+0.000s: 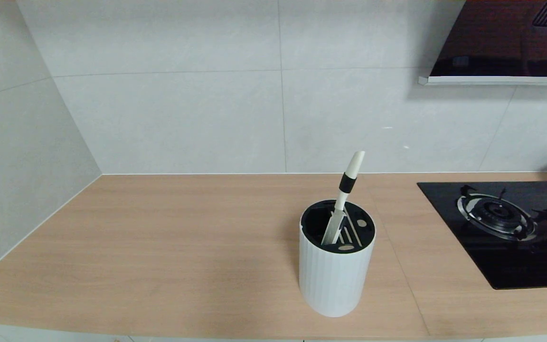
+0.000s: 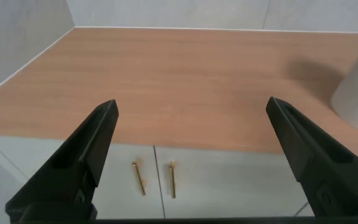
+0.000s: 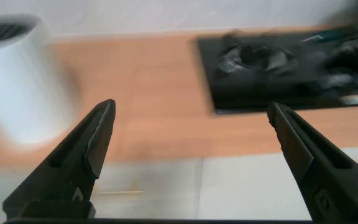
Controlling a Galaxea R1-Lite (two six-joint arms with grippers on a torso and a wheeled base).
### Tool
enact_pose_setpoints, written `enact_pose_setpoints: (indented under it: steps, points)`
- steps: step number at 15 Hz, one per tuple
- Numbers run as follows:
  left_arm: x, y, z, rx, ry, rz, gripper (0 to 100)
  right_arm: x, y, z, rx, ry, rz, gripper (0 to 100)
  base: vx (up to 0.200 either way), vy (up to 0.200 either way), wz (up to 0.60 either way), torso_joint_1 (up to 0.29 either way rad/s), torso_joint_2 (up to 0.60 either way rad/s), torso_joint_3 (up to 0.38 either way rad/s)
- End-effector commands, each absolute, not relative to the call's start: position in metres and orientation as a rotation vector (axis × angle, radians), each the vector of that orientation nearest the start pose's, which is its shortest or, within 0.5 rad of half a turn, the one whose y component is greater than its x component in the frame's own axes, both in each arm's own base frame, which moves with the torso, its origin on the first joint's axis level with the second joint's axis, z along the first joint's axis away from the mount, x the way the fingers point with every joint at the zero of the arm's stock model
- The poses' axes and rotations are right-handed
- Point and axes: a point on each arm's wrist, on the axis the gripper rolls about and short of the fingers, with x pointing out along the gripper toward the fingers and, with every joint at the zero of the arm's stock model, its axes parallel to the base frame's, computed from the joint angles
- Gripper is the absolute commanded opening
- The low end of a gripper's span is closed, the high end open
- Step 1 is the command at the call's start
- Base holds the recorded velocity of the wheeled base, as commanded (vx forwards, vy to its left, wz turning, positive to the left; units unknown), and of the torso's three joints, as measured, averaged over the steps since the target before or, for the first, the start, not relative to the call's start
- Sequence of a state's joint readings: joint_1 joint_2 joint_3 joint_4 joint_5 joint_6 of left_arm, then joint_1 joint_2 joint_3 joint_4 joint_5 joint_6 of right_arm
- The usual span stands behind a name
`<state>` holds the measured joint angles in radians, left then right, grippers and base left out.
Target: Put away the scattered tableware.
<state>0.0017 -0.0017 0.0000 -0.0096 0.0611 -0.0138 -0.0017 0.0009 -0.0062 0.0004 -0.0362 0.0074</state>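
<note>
Logged white ribbed holder upright on wooden countertop, lower centre-right of head frame. Logged knife in its black slotted top, blade down, pale handle tilted toward upper right. Noted black gas hob at right edge, apart from holder. Found left gripper spread wide, holding nothing, facing countertop edge and cabinet doors. Found right gripper likewise wide apart, empty.

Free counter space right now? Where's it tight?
Biggest bare patch: the countertop between the left wall, the back wall and the white holder. A narrower strip runs between the holder and the gas hob. Crowded: the hob's burner, and the holder's top, where the knife sticks out tilted.
</note>
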Motion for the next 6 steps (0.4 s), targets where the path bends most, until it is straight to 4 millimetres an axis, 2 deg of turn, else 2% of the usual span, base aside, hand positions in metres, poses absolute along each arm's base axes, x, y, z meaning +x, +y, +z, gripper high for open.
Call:
enact_pose_setpoints:
  steps: [1,6]
  points:
    - [-0.0229,0.0013,0.0766,-0.014,-0.011,0.063,100,-0.0225,-0.0006,0.076,0.001,0.009,-0.023,100,0.0,0.0,0.0,0.0,0.0,0.0]
    - [-0.0229,0.0013,0.0766,-0.014,-0.011,0.063,100,-0.0229,-0.0006,0.0759,0.006,0.003,-0.025,100,0.0,0.0,0.0,0.0,0.0,0.0]
